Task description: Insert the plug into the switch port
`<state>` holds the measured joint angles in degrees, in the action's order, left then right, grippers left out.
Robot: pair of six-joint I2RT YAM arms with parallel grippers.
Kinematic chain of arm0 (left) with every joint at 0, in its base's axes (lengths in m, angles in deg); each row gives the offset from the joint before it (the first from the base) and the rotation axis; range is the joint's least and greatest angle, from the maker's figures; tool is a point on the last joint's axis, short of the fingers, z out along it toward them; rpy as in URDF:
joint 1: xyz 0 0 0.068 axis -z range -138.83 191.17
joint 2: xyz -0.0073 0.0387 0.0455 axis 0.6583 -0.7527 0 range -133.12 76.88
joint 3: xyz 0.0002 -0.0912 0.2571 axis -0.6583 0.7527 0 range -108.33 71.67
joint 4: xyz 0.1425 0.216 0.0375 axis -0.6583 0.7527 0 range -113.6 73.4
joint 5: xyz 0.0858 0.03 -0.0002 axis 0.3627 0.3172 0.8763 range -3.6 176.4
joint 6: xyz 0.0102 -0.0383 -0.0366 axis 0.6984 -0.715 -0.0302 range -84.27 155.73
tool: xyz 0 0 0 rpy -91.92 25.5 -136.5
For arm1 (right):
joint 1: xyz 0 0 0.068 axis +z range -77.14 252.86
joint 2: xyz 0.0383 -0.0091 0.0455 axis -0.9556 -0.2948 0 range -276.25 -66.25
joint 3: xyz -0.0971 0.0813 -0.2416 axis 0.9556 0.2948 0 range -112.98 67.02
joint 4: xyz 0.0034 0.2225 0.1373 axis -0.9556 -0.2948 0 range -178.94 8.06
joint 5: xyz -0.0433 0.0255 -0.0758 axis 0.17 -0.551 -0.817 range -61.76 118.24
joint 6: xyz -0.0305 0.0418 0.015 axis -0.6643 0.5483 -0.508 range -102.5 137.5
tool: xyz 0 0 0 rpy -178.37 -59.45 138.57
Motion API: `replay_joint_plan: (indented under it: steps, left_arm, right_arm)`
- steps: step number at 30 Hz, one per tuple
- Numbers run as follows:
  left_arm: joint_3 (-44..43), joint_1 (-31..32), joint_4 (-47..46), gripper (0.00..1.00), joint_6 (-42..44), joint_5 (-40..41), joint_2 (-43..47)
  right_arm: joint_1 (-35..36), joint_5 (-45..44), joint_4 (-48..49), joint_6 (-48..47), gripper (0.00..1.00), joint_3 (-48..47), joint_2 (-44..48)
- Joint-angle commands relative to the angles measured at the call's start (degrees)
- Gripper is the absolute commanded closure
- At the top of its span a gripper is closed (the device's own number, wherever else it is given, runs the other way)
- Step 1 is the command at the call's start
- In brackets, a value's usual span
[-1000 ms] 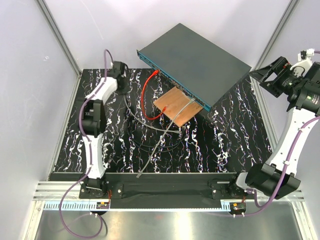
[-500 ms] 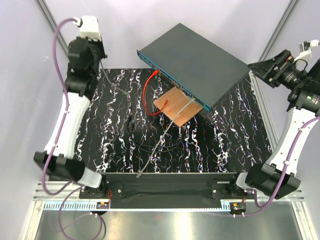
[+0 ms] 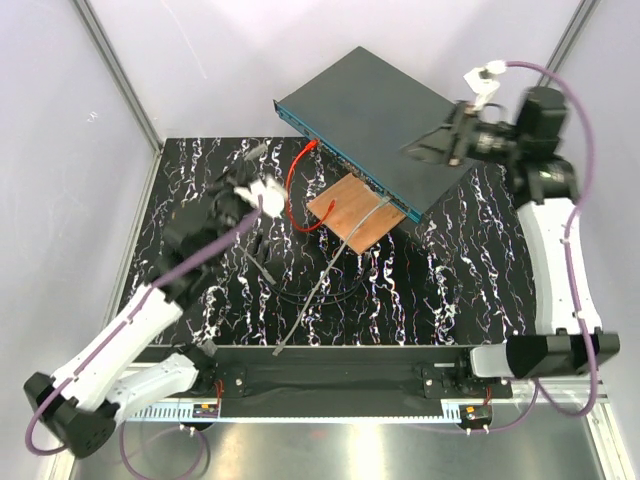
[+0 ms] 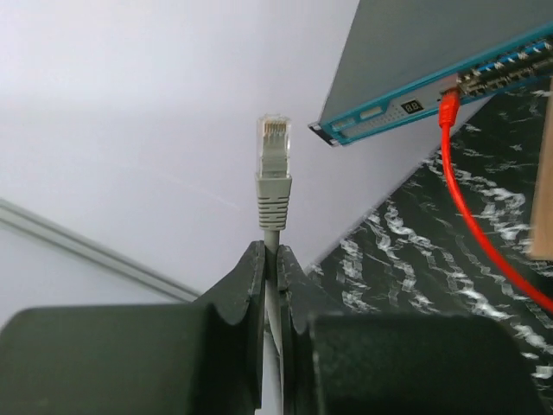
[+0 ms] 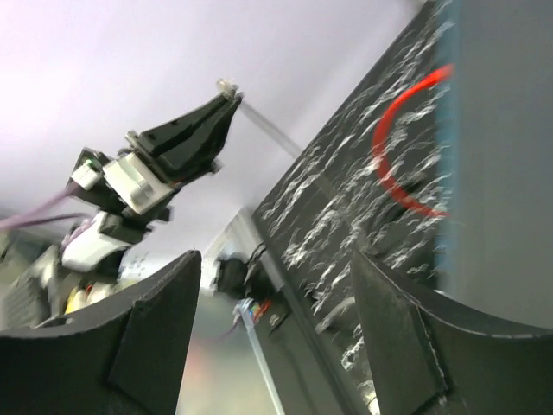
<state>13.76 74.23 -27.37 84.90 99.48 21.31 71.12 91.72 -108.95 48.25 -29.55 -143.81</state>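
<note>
The switch (image 3: 390, 120) is a flat dark grey box at the back of the mat, its blue-teal port face (image 4: 423, 82) turned toward the left arm. My left gripper (image 4: 270, 252) is shut on a grey cable, and the cable's clear-tipped plug (image 4: 274, 143) stands up just past the fingertips. It hangs in the air left of the port face, apart from it. The top view shows this gripper (image 3: 243, 172) left of the switch's near-left corner. My right gripper (image 3: 420, 150) hovers open over the switch's right part, nothing between its fingers (image 5: 147, 337).
A red cable (image 3: 290, 195) is plugged into the port face and loops over the mat. A copper-brown plate (image 3: 355, 212) lies against the switch's front, with a second grey cable (image 3: 320, 285) running across it toward the near edge. Walls close in the left, the back and the right.
The left arm rose from low over the mat to high up left of the switch's port face, cable in its grip. The right arm moved from the right wall to above the switch.
</note>
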Motion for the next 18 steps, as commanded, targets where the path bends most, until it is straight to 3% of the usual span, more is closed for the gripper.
replay_joint_plan:
  steps: [1, 2, 7, 13, 18]
  left_arm:
    - [8.23, 3.41, -16.94, 1.00, 19.17, 0.63, 6.25]
    - [12.60, 5.07, -23.32, 1.00, 26.43, 0.63, 7.22]
    - [21.51, 8.95, -41.11, 1.00, 47.03, -2.43, 10.22]
    - [27.75, 10.88, -46.24, 1.00, 57.16, -9.99, 12.58]
    - [30.31, 13.26, -47.64, 1.00, 60.25, -12.73, 12.86]
  right_arm:
    - [9.18, -2.31, -2.88, -3.58, 0.24, -3.53, -3.64]
    - [10.95, -2.57, -2.53, -3.84, 0.24, -5.01, -4.52]
    - [20.89, -2.75, 0.01, -3.15, 0.28, -10.03, -9.97]
    - [31.68, -2.49, -1.38, -7.62, 0.33, -13.11, -13.31]
    - [35.75, -3.19, -2.61, -9.21, 0.33, -13.55, -16.12]
